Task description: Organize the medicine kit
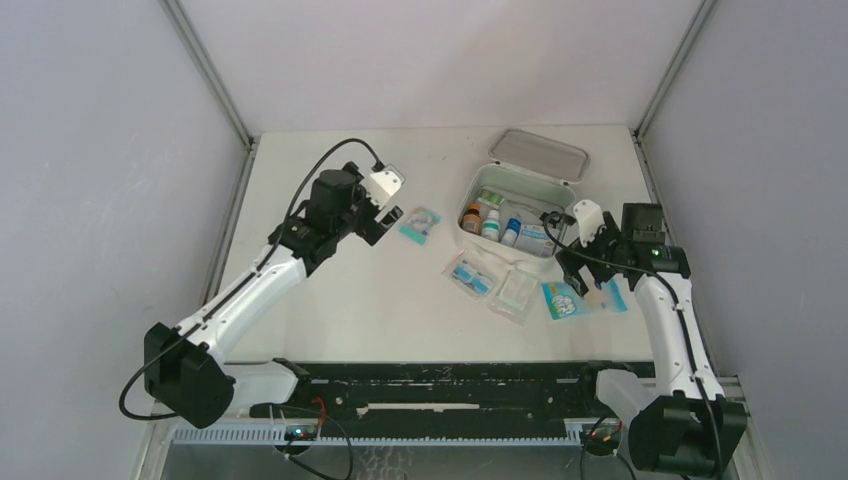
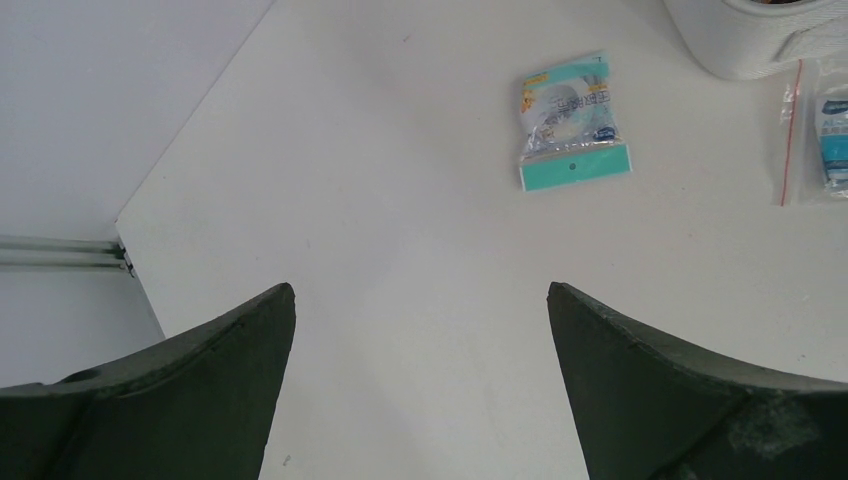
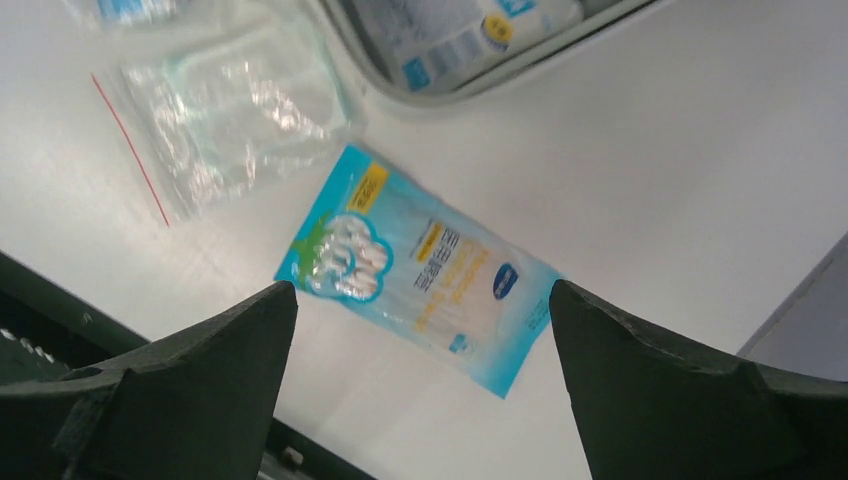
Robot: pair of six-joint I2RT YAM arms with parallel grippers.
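Note:
The medicine kit (image 1: 480,178) is a white box lying open at the back right, its lid (image 1: 545,155) folded back. Small bottles (image 1: 490,222) and a boxed item stand inside it. My left gripper (image 1: 388,210) is open and empty above bare table, left of a small teal packet (image 1: 420,224), which also shows in the left wrist view (image 2: 572,120). My right gripper (image 1: 585,272) is open and empty, hovering over a blue swab packet (image 3: 420,265) in front of the kit (image 3: 480,85).
Two clear zip packets (image 1: 470,272) (image 1: 518,290) lie side by side in front of the kit; one shows in the right wrist view (image 3: 235,120). The table's right edge and the grey side wall run close to the right arm. A black rail (image 1: 440,385) lines the near edge.

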